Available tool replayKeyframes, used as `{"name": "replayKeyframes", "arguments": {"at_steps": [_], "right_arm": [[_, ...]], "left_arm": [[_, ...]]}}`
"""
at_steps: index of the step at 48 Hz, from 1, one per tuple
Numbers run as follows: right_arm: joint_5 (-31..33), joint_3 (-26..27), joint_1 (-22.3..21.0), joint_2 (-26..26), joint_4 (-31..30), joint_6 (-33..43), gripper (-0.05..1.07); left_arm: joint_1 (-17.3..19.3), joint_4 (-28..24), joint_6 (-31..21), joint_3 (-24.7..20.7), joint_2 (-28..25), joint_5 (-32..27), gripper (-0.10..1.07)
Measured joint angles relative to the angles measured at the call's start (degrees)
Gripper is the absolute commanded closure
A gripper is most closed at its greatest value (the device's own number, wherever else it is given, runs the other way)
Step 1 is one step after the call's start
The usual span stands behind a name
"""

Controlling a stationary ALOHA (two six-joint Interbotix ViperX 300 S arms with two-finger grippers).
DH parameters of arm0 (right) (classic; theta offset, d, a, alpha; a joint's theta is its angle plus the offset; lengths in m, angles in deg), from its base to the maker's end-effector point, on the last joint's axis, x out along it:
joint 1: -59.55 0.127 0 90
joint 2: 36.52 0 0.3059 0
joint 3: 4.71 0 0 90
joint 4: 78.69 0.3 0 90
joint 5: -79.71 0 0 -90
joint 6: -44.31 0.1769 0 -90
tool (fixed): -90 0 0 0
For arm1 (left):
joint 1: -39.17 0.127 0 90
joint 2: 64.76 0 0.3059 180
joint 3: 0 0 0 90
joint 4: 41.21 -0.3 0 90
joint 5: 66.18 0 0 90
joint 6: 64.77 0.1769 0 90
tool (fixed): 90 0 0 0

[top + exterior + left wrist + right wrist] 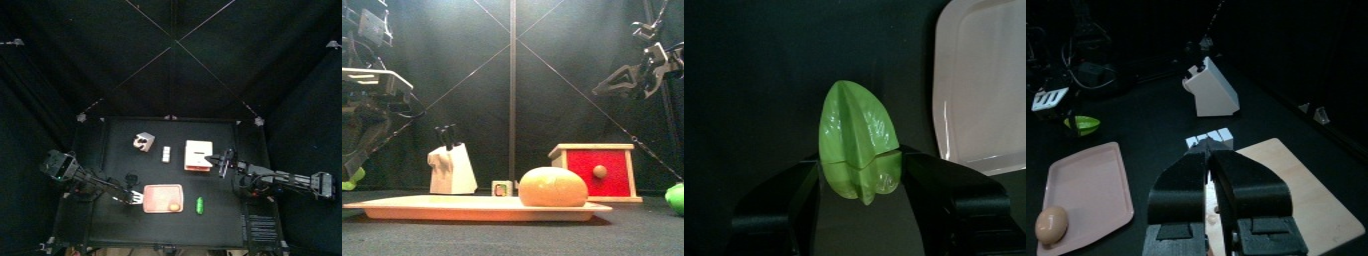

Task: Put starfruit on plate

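The starfruit [857,135], green and ribbed, stands on end between the jaws of my left gripper [862,180], which is shut on its lower end. In the front view the starfruit [353,178] hangs a little above the table at the far left. The plate [163,200], a flat salmon square tray, lies just to the right of my left gripper [135,197]; its pale edge [985,80] shows beside the fruit. A tan round fruit [561,187] lies on the plate [422,208]. My right gripper [1216,170] is shut and empty above the cream block [1300,195].
The cream block with a red side [596,168] stands at the middle right. A white knife block [143,142] stands at the back, with a small cube [502,187] to the right of it. Another green fruit [198,205] lies right of the plate.
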Motion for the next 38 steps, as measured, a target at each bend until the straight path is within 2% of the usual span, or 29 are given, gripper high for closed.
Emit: {"name": "replayKeyframes", "arguments": {"at_steps": [14,29,38], "right_arm": [[0.0,0.0,0.0,0.0,0.0,0.0,1.01],[0.0,0.0,0.0,0.0,0.0,0.0,1.01],[0.1,0.0,0.0,-0.1,0.0,0.0,1.01]], "left_arm": [[0.6,-6.0,-0.1,-4.8,-1.1,-0.2,0.2],[1.2,-12.0,-1.1,-14.5,-7.4,0.4,0.2],[1.6,-13.4,-0.9,-19.4,-11.3,0.6,0.2]]}}
